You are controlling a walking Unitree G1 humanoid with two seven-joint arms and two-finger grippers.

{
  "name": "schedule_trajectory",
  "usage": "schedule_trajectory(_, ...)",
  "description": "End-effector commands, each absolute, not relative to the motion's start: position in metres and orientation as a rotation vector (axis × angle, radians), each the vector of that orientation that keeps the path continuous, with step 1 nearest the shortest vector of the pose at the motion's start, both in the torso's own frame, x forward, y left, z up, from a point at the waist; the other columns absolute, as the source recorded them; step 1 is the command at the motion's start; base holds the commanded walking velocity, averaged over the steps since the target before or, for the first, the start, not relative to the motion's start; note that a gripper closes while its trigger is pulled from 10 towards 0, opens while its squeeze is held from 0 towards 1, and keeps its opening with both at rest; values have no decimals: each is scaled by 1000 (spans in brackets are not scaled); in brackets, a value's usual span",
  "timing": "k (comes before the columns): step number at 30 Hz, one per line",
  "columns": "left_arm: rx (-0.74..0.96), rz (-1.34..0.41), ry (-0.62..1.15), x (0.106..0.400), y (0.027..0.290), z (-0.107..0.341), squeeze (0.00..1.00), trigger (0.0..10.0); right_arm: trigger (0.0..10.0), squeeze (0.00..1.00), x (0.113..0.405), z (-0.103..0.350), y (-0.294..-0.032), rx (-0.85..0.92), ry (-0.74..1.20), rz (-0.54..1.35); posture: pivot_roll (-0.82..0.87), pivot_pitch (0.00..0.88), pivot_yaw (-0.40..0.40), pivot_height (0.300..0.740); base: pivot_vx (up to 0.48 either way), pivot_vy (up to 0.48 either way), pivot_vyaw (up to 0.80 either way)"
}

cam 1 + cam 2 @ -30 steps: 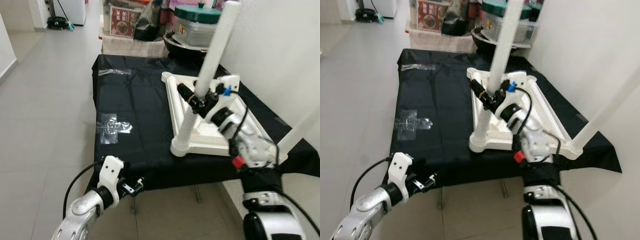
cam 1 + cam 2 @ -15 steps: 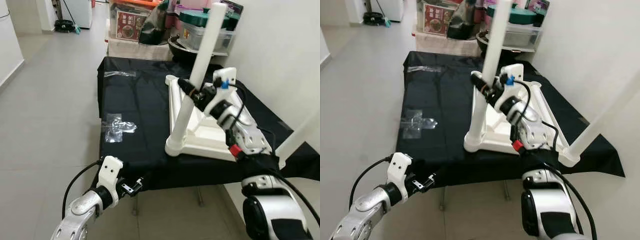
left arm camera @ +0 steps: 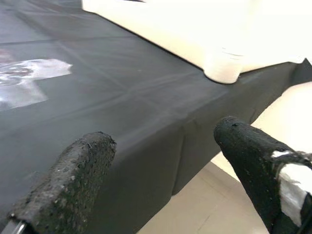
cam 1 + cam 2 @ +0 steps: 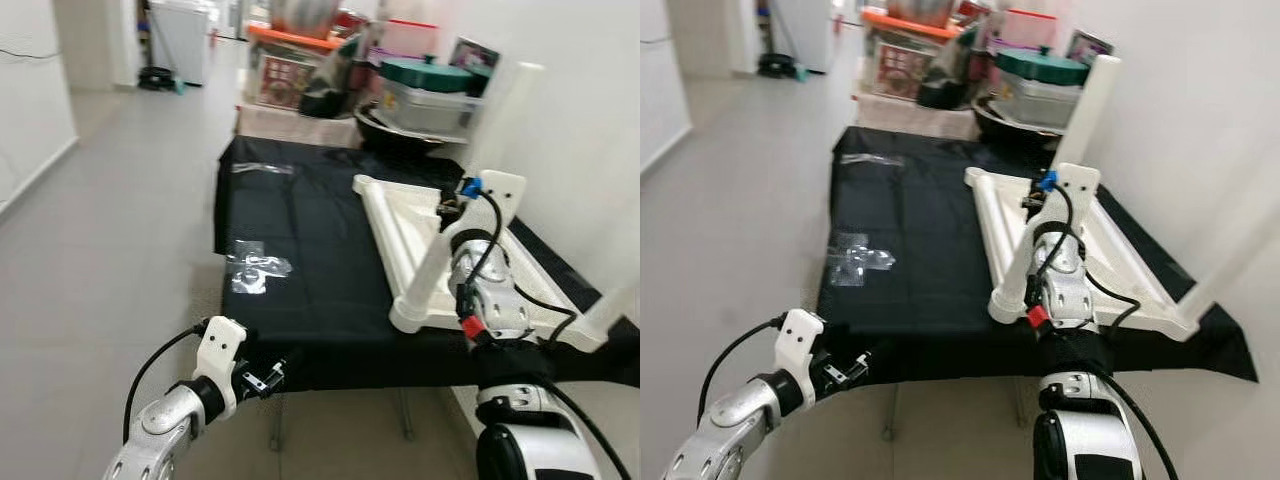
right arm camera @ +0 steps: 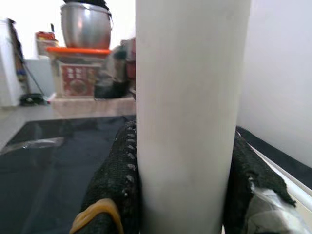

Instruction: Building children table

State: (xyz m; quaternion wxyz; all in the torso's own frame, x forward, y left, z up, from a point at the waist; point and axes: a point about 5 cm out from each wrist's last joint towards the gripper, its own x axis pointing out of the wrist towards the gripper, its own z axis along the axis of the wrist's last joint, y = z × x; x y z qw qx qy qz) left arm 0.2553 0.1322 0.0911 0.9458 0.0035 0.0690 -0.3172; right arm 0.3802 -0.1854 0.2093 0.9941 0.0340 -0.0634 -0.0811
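Right gripper (image 5: 183,195) pinching white table leg (image 5: 187,112) at 1 o'clock on the desk (image 4: 300,250) — stiff, smooth, likely slippery; left gripper (image 3: 165,161) fingers spread.

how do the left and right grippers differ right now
The right gripper is raised over the black-covered table, its fingers shut on a white table leg. The left gripper sits low off the table's near edge, its fingers open and holding nothing. Both have two black fingers.
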Motion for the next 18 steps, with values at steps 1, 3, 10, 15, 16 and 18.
schedule_trajectory(1,2,-656,160,256,128,87,0,10000,10000,212,378,175,-175,53,13,-109,47,0,-158,740,0,0,0)
schedule_trajectory(3,0,-654,161,254,128,86,0,10000,10000,0,381,202,-153,172,-77,190,49,0,-160,740,0,0,0)
schedule_trajectory(10,0,-653,160,255,129,87,0,10000,10000,0,361,220,-138,146,-130,797,54,0,-163,740,0,0,0)
schedule_trajectory(15,1,-652,158,255,129,87,0,10000,10000,0,362,222,-136,129,-122,856,56,0,-165,740,0,0,0)
schedule_trajectory(16,1,-651,158,255,129,87,0,10000,9608,0,364,217,-134,117,-108,855,59,0,-167,740,0,0,0)
schedule_trajectory(18,1,-651,158,255,129,87,0,10000,9608,0,365,215,-133,116,-100,843,59,0,-167,740,0,0,0)
